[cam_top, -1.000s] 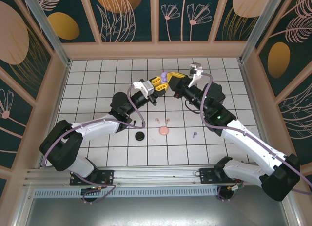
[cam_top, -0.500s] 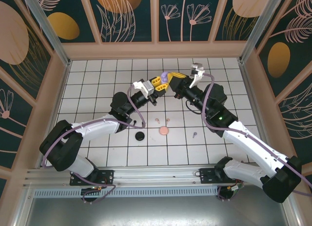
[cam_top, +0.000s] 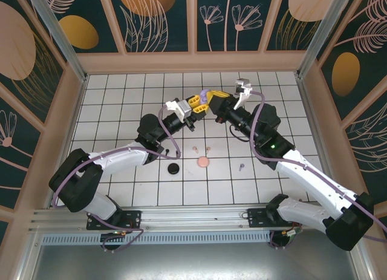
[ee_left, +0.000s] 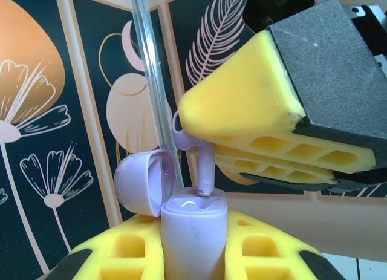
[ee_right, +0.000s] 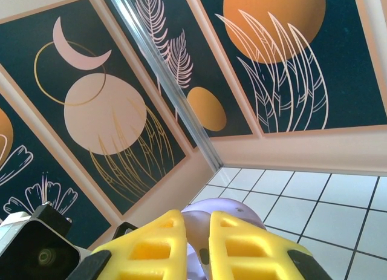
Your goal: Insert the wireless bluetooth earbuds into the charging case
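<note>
Above the back of the tiled floor, my left gripper (cam_top: pixel 195 106) is shut on a lilac charging case (ee_left: pixel 192 237), held upright with its lid (ee_left: pixel 140 184) swung open to the left. My right gripper (cam_top: pixel 213 101) comes in from the right, shut on a lilac earbud (ee_left: pixel 204 165). The earbud's stem tip touches the case's open top. In the right wrist view the earbud's head (ee_right: pixel 195 227) is pinched between the yellow fingers (ee_right: pixel 156 247). Two pink earbuds (cam_top: pixel 195 149) (cam_top: pixel 209 149) and another lilac earbud (cam_top: pixel 240 167) lie on the tiles.
A pink disc (cam_top: pixel 203 162) and a black disc (cam_top: pixel 173 168) lie on the white tiled floor (cam_top: pixel 121 110) in front of the arms. Patterned walls (cam_top: pixel 157 20) enclose the floor at the back and both sides.
</note>
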Tool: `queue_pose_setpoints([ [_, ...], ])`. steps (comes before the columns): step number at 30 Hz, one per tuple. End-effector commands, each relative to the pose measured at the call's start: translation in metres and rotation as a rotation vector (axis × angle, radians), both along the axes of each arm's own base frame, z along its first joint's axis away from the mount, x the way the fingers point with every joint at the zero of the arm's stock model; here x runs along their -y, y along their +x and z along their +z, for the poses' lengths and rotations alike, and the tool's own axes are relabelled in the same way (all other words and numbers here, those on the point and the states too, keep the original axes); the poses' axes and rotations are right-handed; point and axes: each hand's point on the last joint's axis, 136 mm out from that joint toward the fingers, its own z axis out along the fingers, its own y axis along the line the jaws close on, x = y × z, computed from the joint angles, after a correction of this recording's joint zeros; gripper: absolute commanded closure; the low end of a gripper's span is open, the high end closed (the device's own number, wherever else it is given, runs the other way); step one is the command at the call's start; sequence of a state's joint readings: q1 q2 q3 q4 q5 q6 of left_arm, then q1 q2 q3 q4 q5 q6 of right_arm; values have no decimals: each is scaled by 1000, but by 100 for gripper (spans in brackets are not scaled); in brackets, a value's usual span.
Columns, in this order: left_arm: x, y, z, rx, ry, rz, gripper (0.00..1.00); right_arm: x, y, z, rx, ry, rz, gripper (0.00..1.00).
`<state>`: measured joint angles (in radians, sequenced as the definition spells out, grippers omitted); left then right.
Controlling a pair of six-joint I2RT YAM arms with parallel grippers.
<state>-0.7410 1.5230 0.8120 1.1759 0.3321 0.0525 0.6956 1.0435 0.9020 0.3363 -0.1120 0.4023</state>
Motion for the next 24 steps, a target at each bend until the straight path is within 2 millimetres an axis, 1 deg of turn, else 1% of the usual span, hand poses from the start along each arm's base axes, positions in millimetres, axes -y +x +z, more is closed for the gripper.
queue_pose_setpoints([
  [1, 2, -6, 18, 44, -27, -17, 100, -7, -3, 2, -7, 11, 35, 88],
  [12, 0, -7, 23, 50, -33, -14, 100, -8, -5, -27, -70, -40, 37, 89],
  [16, 0, -8, 25, 56, -32, -15, 100, -5, -6, -30, -72, -62, 30, 89],
  [19, 1, -7, 25, 56, -22, -17, 100, -11, -7, -34, -73, -122, 56, 89],
  [24, 3, -8, 22, 45, -16, -29, 100, -29, -5, -46, -85, -253, 101, 89],
])
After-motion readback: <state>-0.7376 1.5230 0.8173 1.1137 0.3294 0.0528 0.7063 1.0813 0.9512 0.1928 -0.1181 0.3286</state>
